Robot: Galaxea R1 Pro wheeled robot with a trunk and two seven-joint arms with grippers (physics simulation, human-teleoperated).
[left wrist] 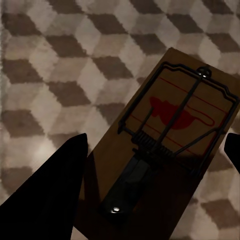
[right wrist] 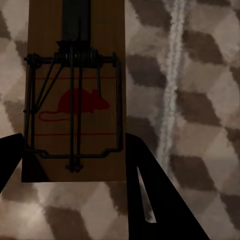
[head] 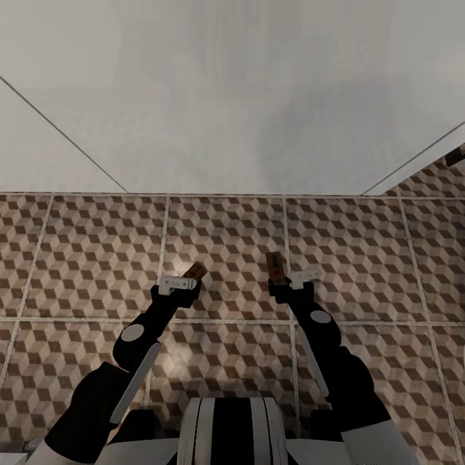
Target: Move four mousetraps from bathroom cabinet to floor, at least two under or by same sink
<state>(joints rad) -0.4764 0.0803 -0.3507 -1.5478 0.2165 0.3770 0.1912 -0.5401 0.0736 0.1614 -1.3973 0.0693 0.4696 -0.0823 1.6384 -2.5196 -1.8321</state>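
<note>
Each gripper holds one mousetrap above the bathroom floor (head: 97, 258), with its brown and beige cube tiles. My left gripper (head: 186, 283) is shut on a brown wooden mousetrap (head: 197, 270) that sticks out forward and to the right. In the left wrist view this mousetrap (left wrist: 175, 130) shows a red mouse print and a wire bar between the dark fingers (left wrist: 50, 200). My right gripper (head: 281, 283) is shut on a second mousetrap (head: 274, 263), seen close in the right wrist view (right wrist: 75, 95). The cabinet and the sink are out of view.
A white wall (head: 226, 97) rises straight ahead where the tiles end, with angled white surfaces at both sides. Tiled floor stretches left and right in front of my base (head: 229, 429).
</note>
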